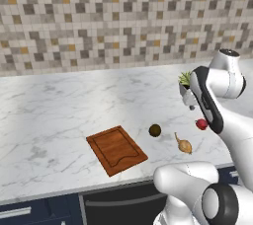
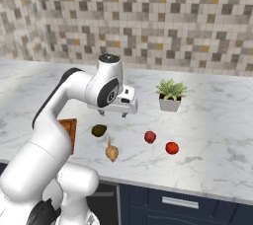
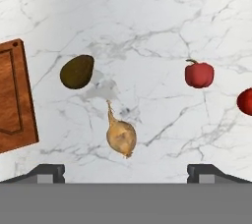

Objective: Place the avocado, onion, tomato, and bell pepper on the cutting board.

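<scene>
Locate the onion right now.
On the counter, off the cutting board: the onion lies just in front of the avocado, left of the bell pepper.

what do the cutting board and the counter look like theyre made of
The cutting board looks like wood: reddish-brown with faint grain lines, a darker groove inside its edge, and a matte finish. The counter looks like polished marble or a marble-look stone: white with grey veins and a soft sheen. In a rendered scene, either could be just a surface pattern.
</scene>
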Available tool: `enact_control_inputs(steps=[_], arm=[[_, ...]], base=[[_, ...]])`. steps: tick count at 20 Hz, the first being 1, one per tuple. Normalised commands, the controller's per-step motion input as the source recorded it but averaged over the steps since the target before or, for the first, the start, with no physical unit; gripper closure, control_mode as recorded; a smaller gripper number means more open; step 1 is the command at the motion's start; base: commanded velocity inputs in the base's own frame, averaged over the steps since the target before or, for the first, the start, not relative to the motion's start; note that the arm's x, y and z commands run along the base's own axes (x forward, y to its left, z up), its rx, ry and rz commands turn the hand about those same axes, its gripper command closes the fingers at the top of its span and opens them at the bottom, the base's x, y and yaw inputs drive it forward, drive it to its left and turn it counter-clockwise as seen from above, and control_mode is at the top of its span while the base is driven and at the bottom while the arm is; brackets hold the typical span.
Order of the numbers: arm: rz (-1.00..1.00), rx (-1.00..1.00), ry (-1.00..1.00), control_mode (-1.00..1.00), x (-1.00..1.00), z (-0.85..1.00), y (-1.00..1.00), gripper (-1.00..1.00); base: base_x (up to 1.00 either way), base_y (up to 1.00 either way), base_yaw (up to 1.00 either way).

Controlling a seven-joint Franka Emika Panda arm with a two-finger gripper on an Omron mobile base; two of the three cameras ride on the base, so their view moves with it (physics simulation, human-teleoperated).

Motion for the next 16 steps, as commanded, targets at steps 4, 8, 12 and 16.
enact_control_inputs(steps=[4,8,12,16], arm=[[0.00,0.00,0.00,-1.00,-0.11,-0.37,-0.41,-1.00],[0.02,0.00,0.00,-1.00,0.00,-0.28,-0.01,-1.00],[0.05,0.01,0.00,-1.00,0.00,-0.14,0.06,-1.00],[0.04,0.00,0.01,-1.00,0.00,-0.28,0.18,-1.00]], base=[[0.00,0.00,0.00],[0.00,0.00,0.00],[0.00,0.00,0.00],[0.00,0.00,0.00]])
